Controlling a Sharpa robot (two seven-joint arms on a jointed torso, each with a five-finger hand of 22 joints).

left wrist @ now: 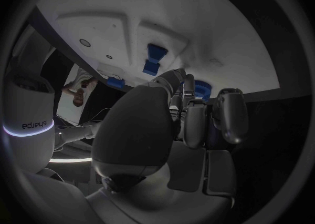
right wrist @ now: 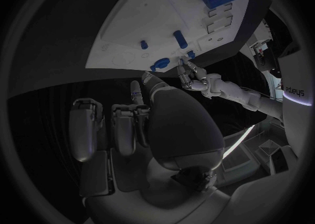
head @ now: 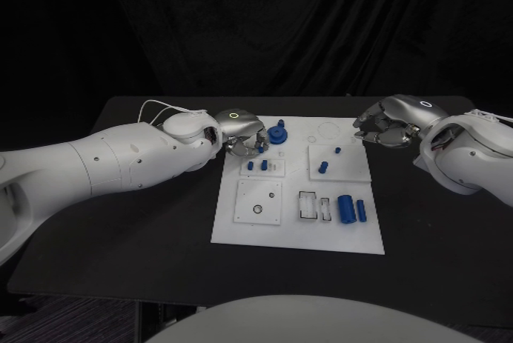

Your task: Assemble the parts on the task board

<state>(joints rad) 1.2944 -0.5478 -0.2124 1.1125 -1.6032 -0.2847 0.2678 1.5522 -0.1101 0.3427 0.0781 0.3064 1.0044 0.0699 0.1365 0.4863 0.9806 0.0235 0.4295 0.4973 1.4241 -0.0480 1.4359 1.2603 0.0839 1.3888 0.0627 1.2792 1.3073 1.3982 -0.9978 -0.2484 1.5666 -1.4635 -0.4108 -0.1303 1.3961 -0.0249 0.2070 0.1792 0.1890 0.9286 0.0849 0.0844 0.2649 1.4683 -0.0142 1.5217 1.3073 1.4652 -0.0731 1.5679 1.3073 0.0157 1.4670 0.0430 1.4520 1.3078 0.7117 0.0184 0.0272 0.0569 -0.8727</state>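
The white task board lies in the middle of the black table. On it are a blue gear-like part at the far left corner, two small blue pegs, another peg, and a thick blue cylinder with a thinner one beside it. My left hand hangs over the board's far left corner, just left of the gear, fingers curled in around a small blue peg. From the left wrist, its fingertips hover near another blue piece. My right hand is curled and holds nothing, at the board's far right edge.
Square sub-plates with holes and slots cover the board. Bare black table lies to both sides and in front of the board. The right wrist view shows my left hand beside the gear.
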